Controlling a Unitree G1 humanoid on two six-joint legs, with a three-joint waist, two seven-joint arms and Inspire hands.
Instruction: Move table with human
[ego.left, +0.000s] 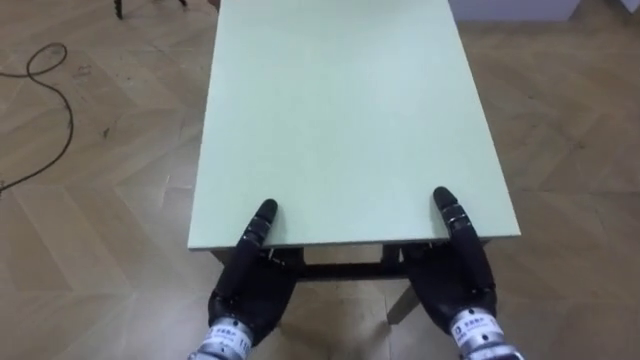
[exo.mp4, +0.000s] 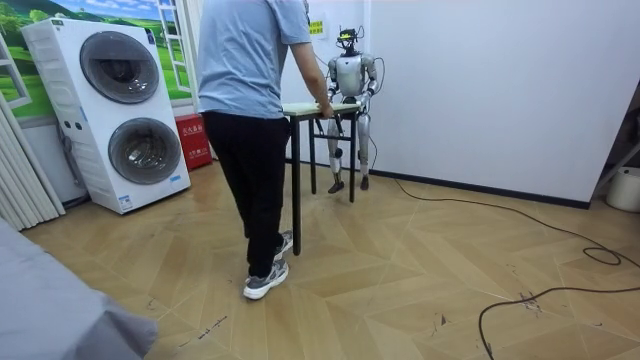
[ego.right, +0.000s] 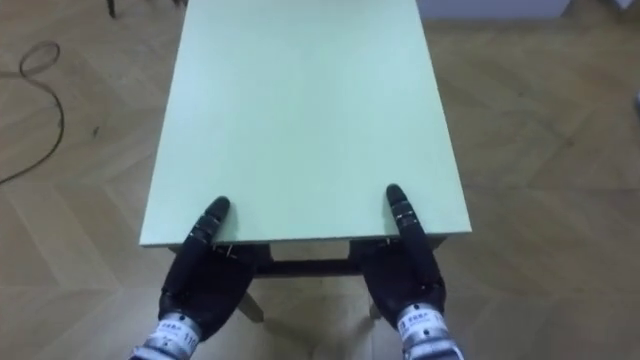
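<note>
Table: pale green rectangular tabletop on dark legs (ego.left: 350, 120), at 12 o'clock from the robot, between it and the person.
Left hand (ego.left: 250, 275): thumb on top of the near edge, the rest underneath, clamping the edge.
Right hand (ego.left: 462, 270): same hold, near the 5 o'clock corner.
Room view adds: person in a light blue shirt and black trousers (exo.mp4: 250, 100) holding the far end, partly blocking that end from sight.
Surroundings: stacked white washing machines (exo.mp4: 120, 110) at 9 o'clock of the person, herringbone wooden floor (exo.mp4: 400, 280).

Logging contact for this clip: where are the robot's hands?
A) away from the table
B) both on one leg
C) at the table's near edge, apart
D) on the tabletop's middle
C: the left hand and right hand both meet the near edge of the table.
</note>
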